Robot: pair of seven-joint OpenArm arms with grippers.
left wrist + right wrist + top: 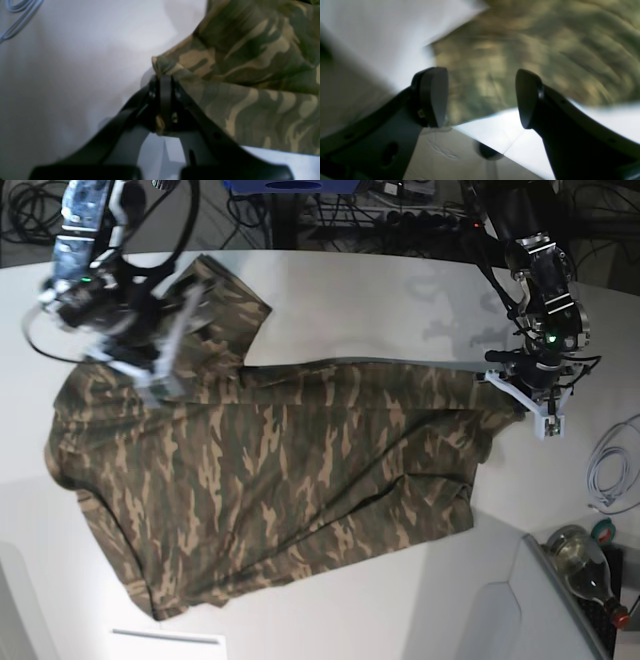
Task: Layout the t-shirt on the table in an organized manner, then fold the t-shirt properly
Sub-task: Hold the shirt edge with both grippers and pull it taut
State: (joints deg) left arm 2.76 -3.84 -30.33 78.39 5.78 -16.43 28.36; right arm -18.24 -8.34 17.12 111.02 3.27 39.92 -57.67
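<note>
While the left gripper [163, 82] pinches the t-shirt [270, 480] (camouflage) hem, the right gripper [481, 97] hangs spread

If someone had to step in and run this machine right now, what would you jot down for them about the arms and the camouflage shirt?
Left gripper: shut on a corner of the t-shirt, at the shirt's right edge in the base view.
Right gripper: open, holding nothing, above the shirt's far-left part in the base view; that view is blurred.
The t-shirt lies mostly spread on the table, but it is wrinkled, with one flap folded over at the upper left.
Done: rough spreading only.
Left: smooth it flat, straighten the flap, then do all the folds.
</note>
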